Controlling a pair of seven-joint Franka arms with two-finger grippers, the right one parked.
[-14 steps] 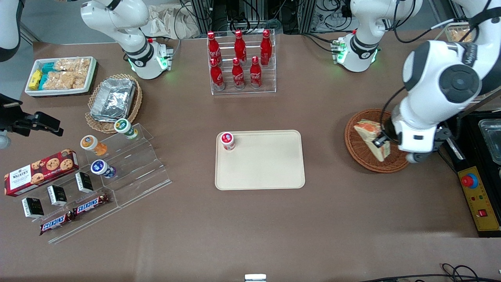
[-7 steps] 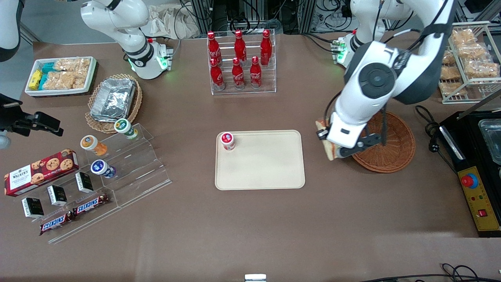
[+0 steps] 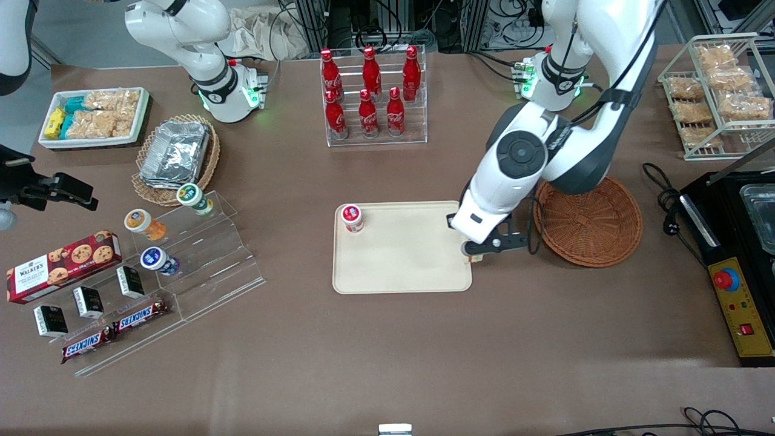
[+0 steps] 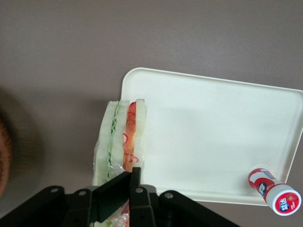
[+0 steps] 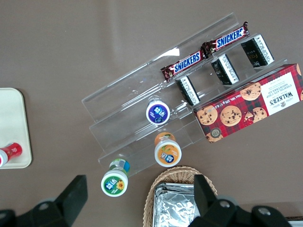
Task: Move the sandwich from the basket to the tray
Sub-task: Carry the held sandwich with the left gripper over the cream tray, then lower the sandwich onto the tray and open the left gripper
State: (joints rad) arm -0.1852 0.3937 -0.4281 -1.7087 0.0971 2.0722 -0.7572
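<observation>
The sandwich [image 4: 120, 137] is a wrapped wedge of pale bread with green and orange-red filling along its edge. My left gripper [image 4: 128, 177] is shut on it and holds it in the air over the rim of the cream-beige tray [image 4: 213, 127]. In the front view the gripper [image 3: 473, 253] hangs at the tray's [image 3: 405, 260] edge nearest the basket, and the wrist hides nearly all of the sandwich [image 3: 477, 258]. The reddish-brown wicker basket [image 3: 590, 221] stands beside the tray, toward the working arm's end, with nothing in it.
A small red-capped bottle [image 3: 352, 217] stands in a tray corner, also in the left wrist view [image 4: 274, 191]. A rack of cola bottles [image 3: 372, 97] stands farther from the camera. An acrylic stepped stand [image 3: 200, 266], a foil-filled tan basket [image 3: 175, 154] and a control box [image 3: 742, 303] lie at the ends.
My gripper has lifted the sandwich out of the basket and carried it sideways to the tray's edge. The basket now holds nothing.
</observation>
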